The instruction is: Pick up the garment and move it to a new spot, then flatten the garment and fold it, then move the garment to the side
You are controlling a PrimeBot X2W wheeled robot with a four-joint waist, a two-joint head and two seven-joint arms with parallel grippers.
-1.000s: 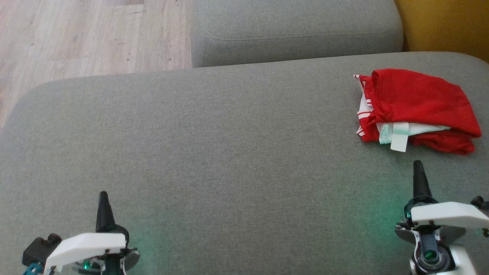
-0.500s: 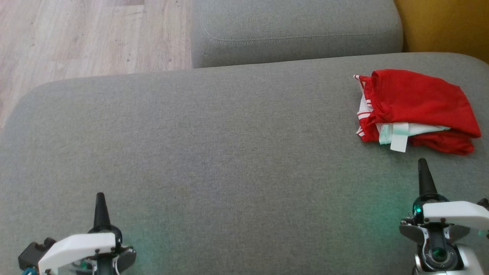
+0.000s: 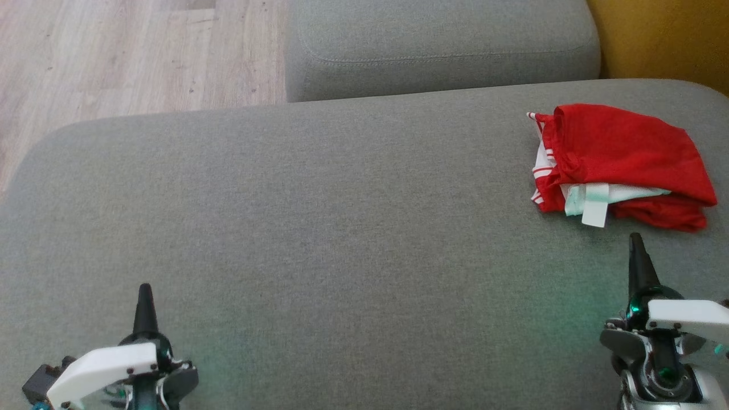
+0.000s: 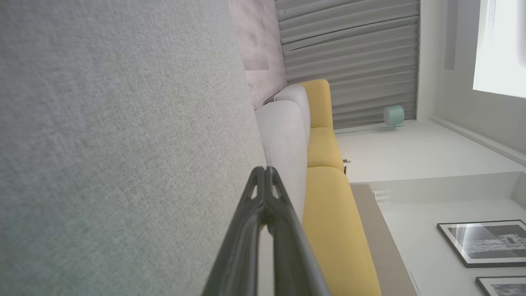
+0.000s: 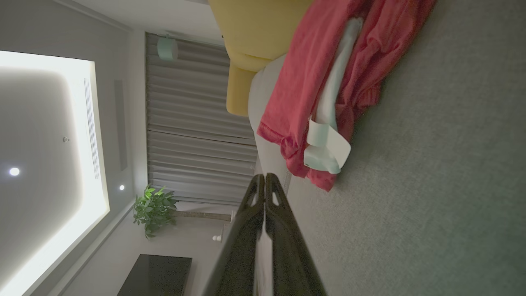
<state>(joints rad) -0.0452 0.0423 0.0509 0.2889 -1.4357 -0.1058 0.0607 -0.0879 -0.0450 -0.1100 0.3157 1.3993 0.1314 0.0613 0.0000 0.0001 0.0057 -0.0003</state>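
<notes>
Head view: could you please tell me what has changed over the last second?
The left gripper drifted slightly leftward in the view; the right gripper drifted rightward. Nothing was grasped or released. Both remain shut and empty, and the folded red garment lies unmoved at the right of the grey cushion.

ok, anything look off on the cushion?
Minor only: the red garment sits folded at the right of the gray cushion, but a white strip and a pale inner layer stick out of its near side. Nothing spilled or damaged.
</notes>
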